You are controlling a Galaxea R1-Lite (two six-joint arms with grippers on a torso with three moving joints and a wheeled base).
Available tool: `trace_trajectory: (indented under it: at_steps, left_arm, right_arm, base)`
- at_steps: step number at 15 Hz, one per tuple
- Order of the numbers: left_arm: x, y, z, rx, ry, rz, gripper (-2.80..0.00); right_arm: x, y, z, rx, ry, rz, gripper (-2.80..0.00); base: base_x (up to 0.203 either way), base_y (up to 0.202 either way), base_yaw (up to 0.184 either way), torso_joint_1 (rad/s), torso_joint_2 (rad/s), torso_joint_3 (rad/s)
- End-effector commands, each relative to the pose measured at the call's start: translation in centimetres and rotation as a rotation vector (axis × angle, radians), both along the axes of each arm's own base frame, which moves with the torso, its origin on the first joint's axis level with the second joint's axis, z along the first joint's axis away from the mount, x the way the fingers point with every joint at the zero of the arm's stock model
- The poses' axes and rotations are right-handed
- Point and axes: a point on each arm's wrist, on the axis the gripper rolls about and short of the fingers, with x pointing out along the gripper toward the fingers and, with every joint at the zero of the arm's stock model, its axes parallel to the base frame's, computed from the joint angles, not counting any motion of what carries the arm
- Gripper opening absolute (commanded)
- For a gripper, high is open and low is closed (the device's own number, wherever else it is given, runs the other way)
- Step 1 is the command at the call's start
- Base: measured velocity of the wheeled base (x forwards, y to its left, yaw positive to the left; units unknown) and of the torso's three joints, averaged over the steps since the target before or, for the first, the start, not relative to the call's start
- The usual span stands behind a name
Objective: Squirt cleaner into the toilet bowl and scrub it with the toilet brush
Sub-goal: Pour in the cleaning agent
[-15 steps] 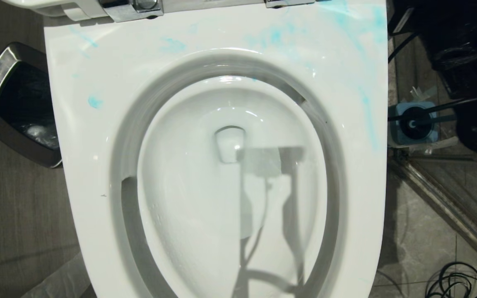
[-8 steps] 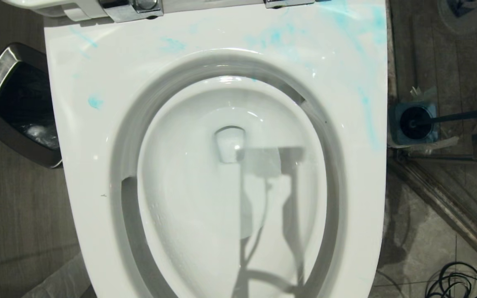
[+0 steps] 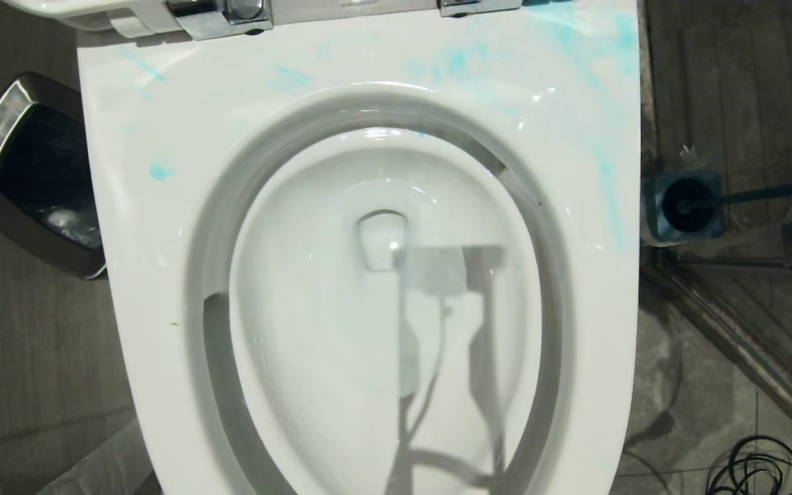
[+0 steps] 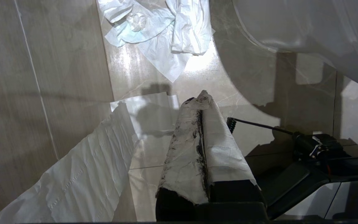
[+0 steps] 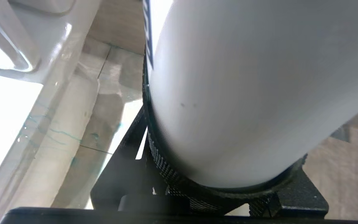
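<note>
The right hand (image 5: 216, 174) is closed around the white cleaner bottle (image 5: 244, 93), whose body fills the right wrist view and sits seated against the textured black pads; a sliver of its dark blue label shows along one edge. This hand is outside the head view, so where the bottle's nozzle points cannot be told. Just beside the hand, the glossy white flank of the toilet bowl (image 3: 162, 275) shows thin blue trickles, and from above its rim carries blue smears toward the hinge end and down the robot's right side, while the basin itself looks clean and white. Judging from that, cleaner has landed on the rim, but no blue is visible inside the basin, and scrubbing looks not yet begun: the toilet brush (image 3: 774, 191) stands with its head in its blue holder (image 3: 683, 205) on the floor beside the toilet. The left hand (image 4: 201, 146), wrapped in white tissue and shut on nothing, hangs low over the floor tiles.
</note>
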Motion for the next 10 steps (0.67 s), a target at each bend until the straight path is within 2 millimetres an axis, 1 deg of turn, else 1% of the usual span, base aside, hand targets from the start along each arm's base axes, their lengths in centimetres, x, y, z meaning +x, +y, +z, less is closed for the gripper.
trace_trajectory:
  at_steps: [1, 5, 8, 10]
  left_arm:
    - [0.01, 0.01, 0.01, 0.0, 0.001, 0.003, -2.8]
    - [0.01, 0.05, 0.03, -0.022, 0.0, 0.025, -2.8]
    - [0.06, 0.05, 0.08, -0.02, -0.015, 0.025, -2.8]
    - [0.07, 0.05, 0.04, -0.018, -0.014, 0.025, -2.8]
  right_arm:
    - [-1.25, -0.36, 0.12, 0.007, -0.029, -0.003, -2.8]
    - [-1.0, -0.28, 0.18, 0.002, -0.027, -0.001, -2.8]
    - [-1.08, -0.29, 0.62, 0.0, -0.041, -0.001, -2.8]
    - [-1.23, -0.31, 0.21, -0.013, -0.012, 0.008, -2.8]
  base:
    - [0.0, 0.0, 0.0, 0.001, 0.0, 0.11]
    - [0.0, 0.0, 0.0, 0.006, 0.0, 0.179]
    - [0.0, 0.0, 0.0, 0.004, 0.0, 0.2]
    - [0.0, 0.0, 0.0, 0.002, 0.0, 0.201]
